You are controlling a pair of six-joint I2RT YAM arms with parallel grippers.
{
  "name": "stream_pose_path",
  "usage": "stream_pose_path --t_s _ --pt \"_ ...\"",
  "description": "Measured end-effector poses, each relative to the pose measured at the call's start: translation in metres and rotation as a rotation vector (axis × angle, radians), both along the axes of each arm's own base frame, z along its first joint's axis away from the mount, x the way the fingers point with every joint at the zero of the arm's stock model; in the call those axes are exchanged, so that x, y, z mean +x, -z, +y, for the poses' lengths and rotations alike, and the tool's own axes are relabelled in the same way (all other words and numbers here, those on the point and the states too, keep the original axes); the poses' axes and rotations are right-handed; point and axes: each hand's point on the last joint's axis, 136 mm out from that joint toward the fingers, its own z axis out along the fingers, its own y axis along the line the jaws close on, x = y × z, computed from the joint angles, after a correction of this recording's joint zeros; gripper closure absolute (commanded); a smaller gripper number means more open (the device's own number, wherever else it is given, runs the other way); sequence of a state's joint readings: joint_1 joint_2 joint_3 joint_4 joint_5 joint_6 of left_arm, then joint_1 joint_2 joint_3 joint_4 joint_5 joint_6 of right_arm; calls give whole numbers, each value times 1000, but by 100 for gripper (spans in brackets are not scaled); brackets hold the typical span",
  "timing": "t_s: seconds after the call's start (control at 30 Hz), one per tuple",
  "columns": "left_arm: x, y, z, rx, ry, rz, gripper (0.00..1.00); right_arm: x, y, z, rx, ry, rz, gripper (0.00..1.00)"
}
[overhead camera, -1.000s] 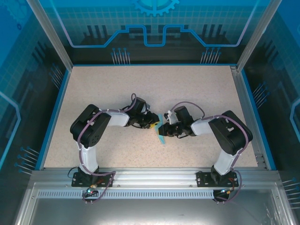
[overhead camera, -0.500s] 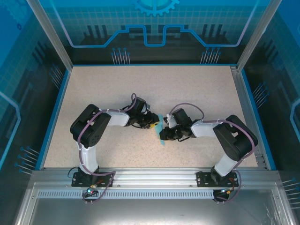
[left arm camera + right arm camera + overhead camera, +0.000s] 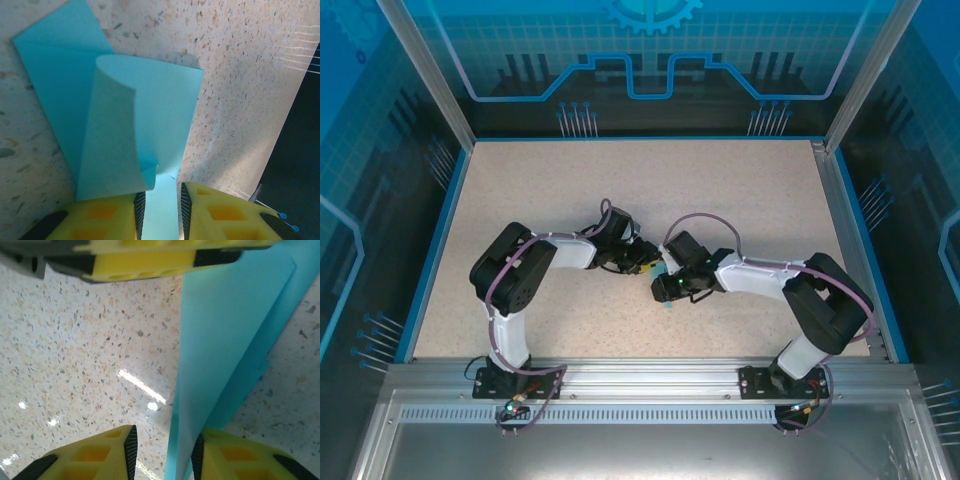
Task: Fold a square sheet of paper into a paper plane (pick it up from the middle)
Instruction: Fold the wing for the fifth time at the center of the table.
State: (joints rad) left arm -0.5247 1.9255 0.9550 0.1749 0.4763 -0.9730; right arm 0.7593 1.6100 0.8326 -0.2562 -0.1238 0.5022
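Left gripper (image 3: 161,194), blocky yellow fingers with black ribbed pads, has its jaws a little apart. A strip of the paper (image 3: 150,115) fills the gap between the pads, and it is not possible to tell whether they pinch it. The paper is thin, smooth, matt light blue and partly folded. One layer lies flat on the table (image 3: 240,75). A paler flap rises off it, curled at its top corner and slightly crumpled near one pad.

Right gripper (image 3: 162,442), with the same yellow fingers, is released: bare table shows between its jaws, and the paper's slanted edge stands just beside the pad on the right of that wrist view. There the sheet slopes up toward a finger (image 3: 145,260) of the left gripper.

The table is pale, speckled and glossy. From above, both grippers meet near its middle and cover most of the paper. Black-and-white arms (image 3: 565,255) with purple cables (image 3: 700,222) bend inward. Blue printed panels (image 3: 650,50) and aluminium rails (image 3: 640,372) ring the table.
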Motion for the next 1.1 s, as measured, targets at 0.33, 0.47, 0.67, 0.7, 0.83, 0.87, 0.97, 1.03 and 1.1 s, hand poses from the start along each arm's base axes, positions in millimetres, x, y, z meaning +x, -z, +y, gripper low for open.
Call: stream_pose_path --t_s 0.33,0.47,0.67,0.7,0.83,0.87,0.97,1.03,1.1 --pt "0 0 0 5 4 2 71 -2 15 -4 -242 -27 -77 64" --pt "0 0 0 5 4 2 71 -1 15 -5 -275 -30 -101 75" --pt "0 0 0 5 4 2 71 -2 17 -6 -313 -45 -132 75" --pt "0 0 0 5 4 2 71 -2 18 -7 -323 -50 -138 75" --pt "0 0 0 7 4 6 71 -2 18 -7 -347 -68 -159 69" --pt "0 0 0 8 4 6 71 -2 18 -8 -351 -73 -163 68" --pt "0 0 0 12 3 8 71 -2 16 -8 -350 -80 -165 60" --pt "0 0 0 13 2 8 71 -5 10 -7 -324 -80 -150 57" --pt "0 1 0 14 1 7 71 -7 -4 -3 -248 -63 -142 53"
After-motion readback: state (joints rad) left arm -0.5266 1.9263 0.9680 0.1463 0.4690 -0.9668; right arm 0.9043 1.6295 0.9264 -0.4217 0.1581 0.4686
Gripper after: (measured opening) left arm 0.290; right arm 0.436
